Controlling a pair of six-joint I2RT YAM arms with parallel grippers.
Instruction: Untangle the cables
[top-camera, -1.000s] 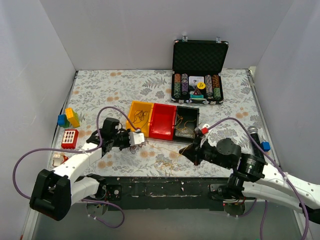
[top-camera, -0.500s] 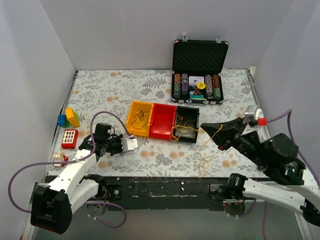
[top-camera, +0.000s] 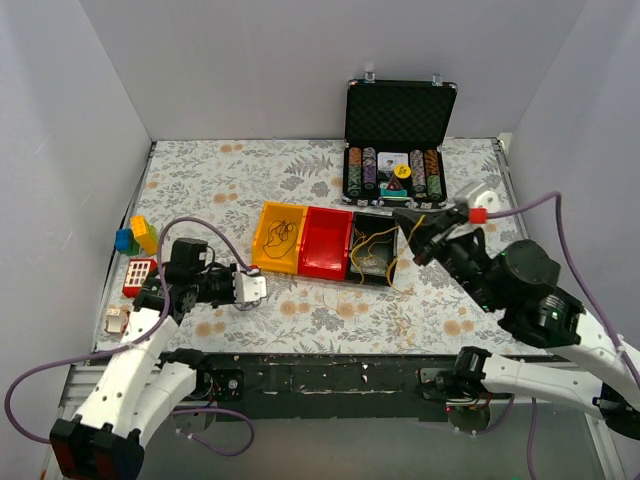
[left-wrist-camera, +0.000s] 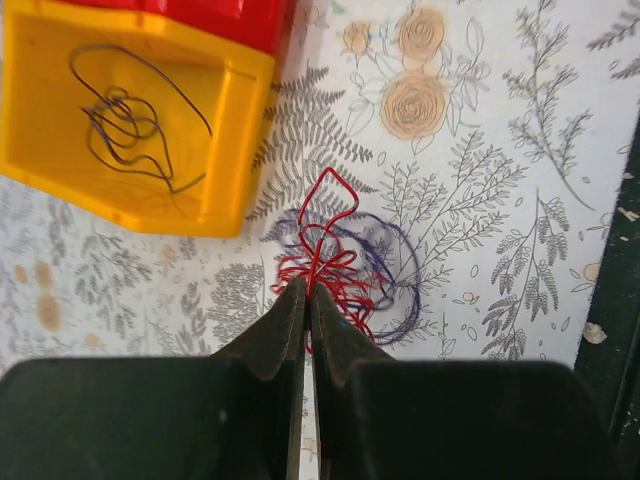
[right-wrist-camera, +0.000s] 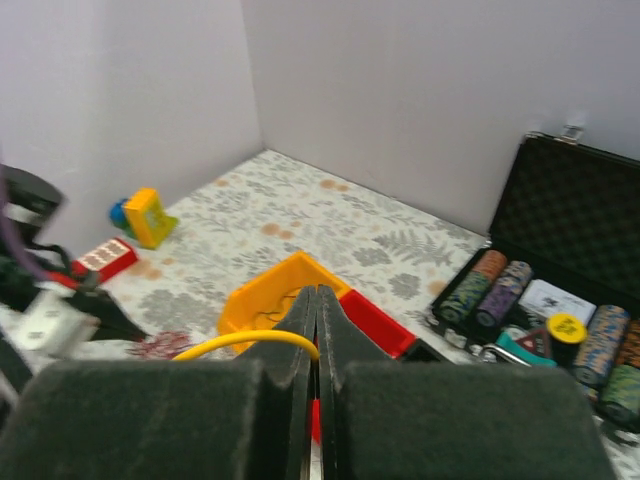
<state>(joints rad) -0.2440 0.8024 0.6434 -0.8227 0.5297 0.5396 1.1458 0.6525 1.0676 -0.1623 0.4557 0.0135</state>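
Note:
My left gripper (top-camera: 262, 290) is low over the table in front of the yellow bin (top-camera: 277, 236). It is shut on a red wire of a small red and dark purple clump (left-wrist-camera: 340, 265), pinched at the fingertips (left-wrist-camera: 307, 292). A loose purple wire (left-wrist-camera: 130, 125) lies in the yellow bin (left-wrist-camera: 60, 160). My right gripper (top-camera: 402, 218) is raised over the black bin (top-camera: 373, 250) and shut on a yellow wire (top-camera: 402, 262), which loops out of its jaws in the right wrist view (right-wrist-camera: 235, 342). More yellow wire lies in the black bin.
A red bin (top-camera: 327, 243) sits between the yellow and black bins. An open black case of poker chips (top-camera: 397, 150) stands at the back right. Toy blocks (top-camera: 137, 237) and a red toy (top-camera: 140, 275) lie at the left edge.
My right gripper has risen from the table's front and swung back over the black bin, carrying the yellow wire. My left gripper has drawn back to the left with the red wire.

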